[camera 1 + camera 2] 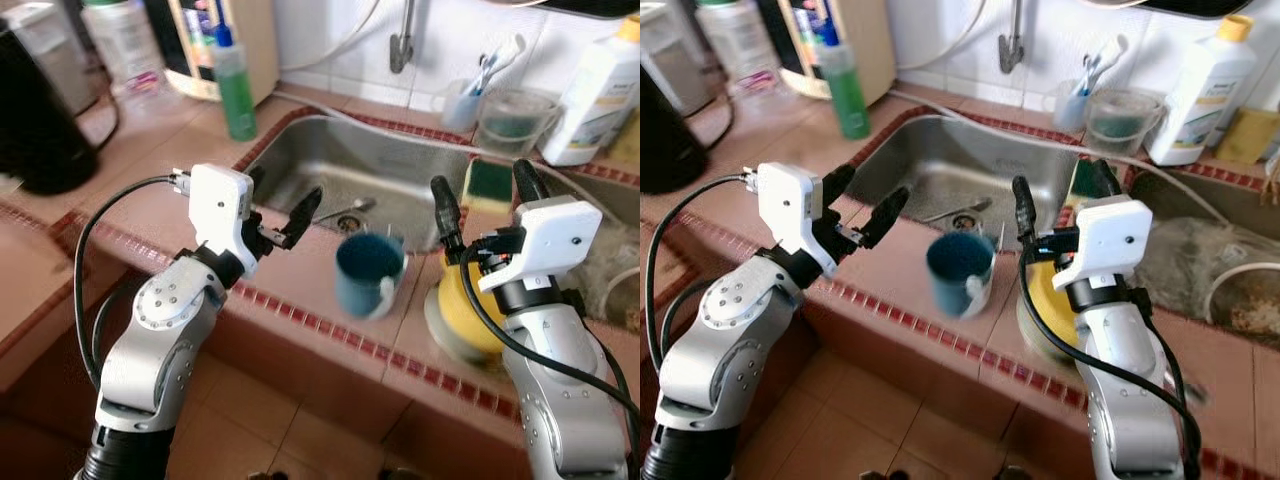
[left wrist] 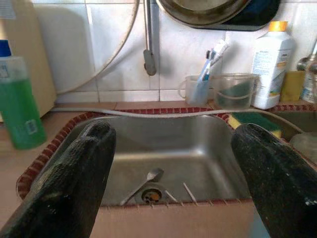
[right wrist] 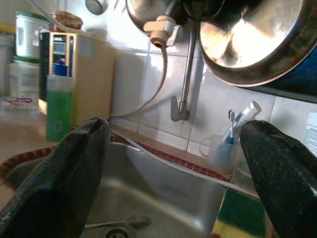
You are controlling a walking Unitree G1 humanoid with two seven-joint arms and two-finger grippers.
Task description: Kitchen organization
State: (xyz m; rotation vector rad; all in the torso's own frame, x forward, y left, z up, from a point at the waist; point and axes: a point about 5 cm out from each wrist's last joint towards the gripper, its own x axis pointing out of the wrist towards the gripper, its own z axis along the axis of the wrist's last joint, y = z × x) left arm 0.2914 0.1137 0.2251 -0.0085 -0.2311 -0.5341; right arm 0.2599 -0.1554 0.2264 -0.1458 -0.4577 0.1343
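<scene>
Blue mug [image 1: 368, 272] on sink rim [image 1: 300, 283]; both hands spread.

Both silver arms are raised and bent at the elbow. The left pincer [image 1: 281, 212] points forward and to the robot's right, fingers spread wide apart. The right pincer [image 1: 487, 199] points up and away, its two black fingers [image 3: 64, 173] also well apart, gripping nothing.

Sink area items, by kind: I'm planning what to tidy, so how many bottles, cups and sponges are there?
Bottles: 2, green bottle, white bottle
Cups: 3, blue mug, toothbrush cup, clear cup
Sponges: 1, sponge
Total: 6
</scene>
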